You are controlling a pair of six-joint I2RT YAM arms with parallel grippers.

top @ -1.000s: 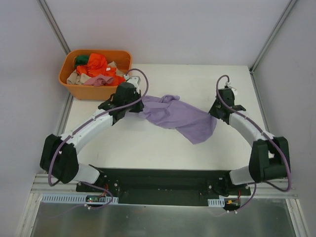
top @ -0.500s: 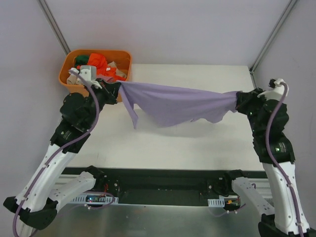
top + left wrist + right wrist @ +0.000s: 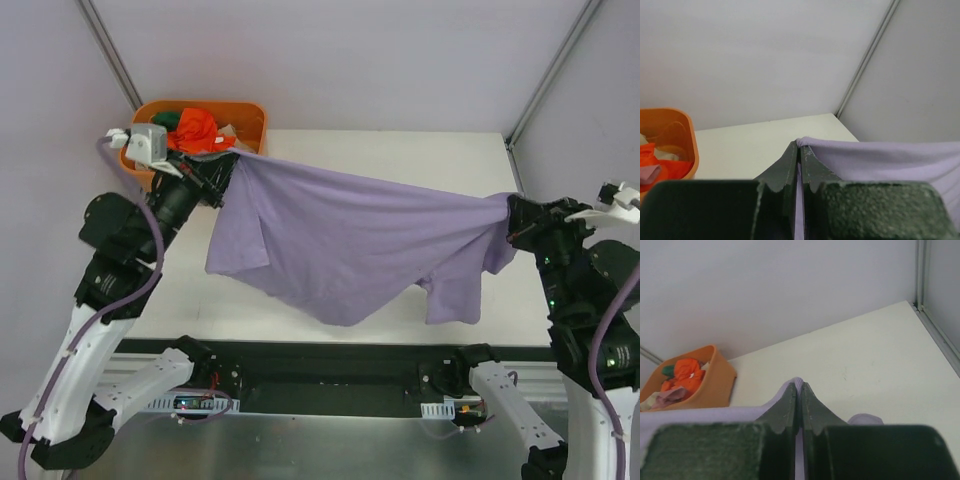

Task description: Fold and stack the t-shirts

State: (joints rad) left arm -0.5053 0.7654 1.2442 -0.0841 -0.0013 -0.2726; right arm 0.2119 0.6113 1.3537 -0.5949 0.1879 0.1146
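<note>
A large lavender t-shirt (image 3: 350,250) hangs stretched above the white bench (image 3: 400,160), sagging in the middle. The left tool (image 3: 231,163) and right tool (image 3: 511,214) each pinch one end of its upper edge, fingers clamped tight on the cloth. It looks light, thin and limp, so corners and hems seem the best holds. Other shirts (image 3: 195,128) sit in an orange tub (image 3: 252,112).

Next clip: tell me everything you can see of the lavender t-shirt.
The lavender t-shirt is soft, plain, lightly creased cloth, stretched in the air over the table. The left hand is shut on one end of its top edge, the right hand on the other, so that edge runs taut. The body sags between them, with a sleeve-like flap hanging near each end. Whether its lowest fold touches the table cannot be told.
</note>
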